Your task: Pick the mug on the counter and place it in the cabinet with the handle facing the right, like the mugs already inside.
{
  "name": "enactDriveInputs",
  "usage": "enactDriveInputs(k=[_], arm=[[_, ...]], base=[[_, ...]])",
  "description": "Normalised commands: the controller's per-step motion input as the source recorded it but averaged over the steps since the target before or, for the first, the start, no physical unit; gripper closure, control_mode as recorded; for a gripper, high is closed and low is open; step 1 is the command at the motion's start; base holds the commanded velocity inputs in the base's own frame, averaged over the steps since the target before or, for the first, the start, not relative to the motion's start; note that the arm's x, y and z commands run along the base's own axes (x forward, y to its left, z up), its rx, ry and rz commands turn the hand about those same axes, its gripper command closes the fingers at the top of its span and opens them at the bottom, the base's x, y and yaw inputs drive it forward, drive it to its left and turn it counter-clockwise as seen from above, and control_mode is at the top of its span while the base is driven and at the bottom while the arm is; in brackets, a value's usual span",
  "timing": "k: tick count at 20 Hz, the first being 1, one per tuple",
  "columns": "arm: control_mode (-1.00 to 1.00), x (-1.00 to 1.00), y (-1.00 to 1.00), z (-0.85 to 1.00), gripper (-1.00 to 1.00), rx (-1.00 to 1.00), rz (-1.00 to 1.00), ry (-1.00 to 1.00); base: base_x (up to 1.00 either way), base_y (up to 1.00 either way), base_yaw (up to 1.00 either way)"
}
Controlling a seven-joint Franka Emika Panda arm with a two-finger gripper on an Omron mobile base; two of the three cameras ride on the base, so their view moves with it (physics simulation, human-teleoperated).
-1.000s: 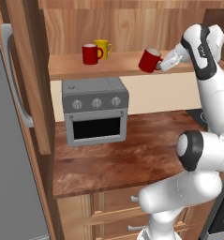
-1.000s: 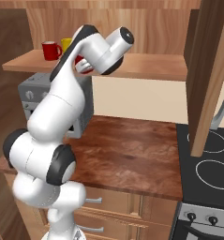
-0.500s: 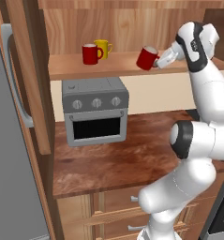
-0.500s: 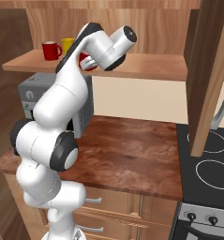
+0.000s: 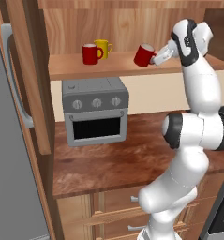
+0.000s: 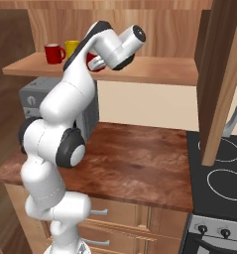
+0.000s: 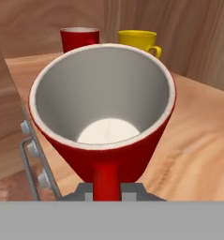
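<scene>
One red mug, handle-gripped, has moved farther back over the cabinet shelf.

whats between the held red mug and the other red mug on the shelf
Bare shelf board lies between the held mug and the shelved red mug, in the left base view.

mug: smooth shiny red outside, pale matt inside
handle: same smooth red
cabinet: light wood with grain lines, matt
counter: dark red-brown wood, a little shiny
yellow mug: smooth, shiny
toaster oven: grey, matt, looks like metal
</scene>
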Motion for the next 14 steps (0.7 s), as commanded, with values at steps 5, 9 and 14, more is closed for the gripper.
enactDriveInputs(k=[5, 9, 14], arm=[[-1.0, 0.11, 0.0, 0.0, 1.0, 0.0, 0.04, 0.0], [-1.0, 0.03, 0.0, 0.0, -1.0, 0.0, 0.04, 0.0], [-1.0, 0.0, 0.0, 0.0, -1.0, 0.0, 0.06, 0.0]], base=[[0.0, 0.0, 0.0], [0.0, 0.0, 0.0], [0.0, 0.0, 0.0]])
